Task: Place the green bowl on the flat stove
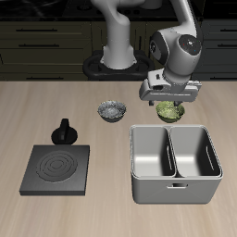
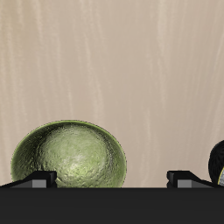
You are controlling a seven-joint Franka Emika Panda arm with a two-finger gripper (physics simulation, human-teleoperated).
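Note:
The green bowl (image 1: 170, 112) stands on the wooden table just behind the grey bin, partly hidden by my hand. In the wrist view the green bowl (image 2: 70, 156) is upright and empty, with a mottled glossy inside. My gripper (image 1: 169, 100) hovers directly above it, open and empty. Its fingertips (image 2: 35, 179) stand wide apart, and the gripper (image 2: 112, 179) is centred over the bowl's rim rather than its middle. The flat stove (image 1: 57, 168), a black square slab with pale rings, lies near the table's front edge, far from the bowl.
A grey two-compartment bin (image 1: 174, 162) stands in front of the green bowl. A grey-white speckled bowl (image 1: 112, 111) sits beside the green one; its edge (image 2: 217, 166) shows in the wrist view. The stove's black control knob (image 1: 65, 131) stands just behind its slab.

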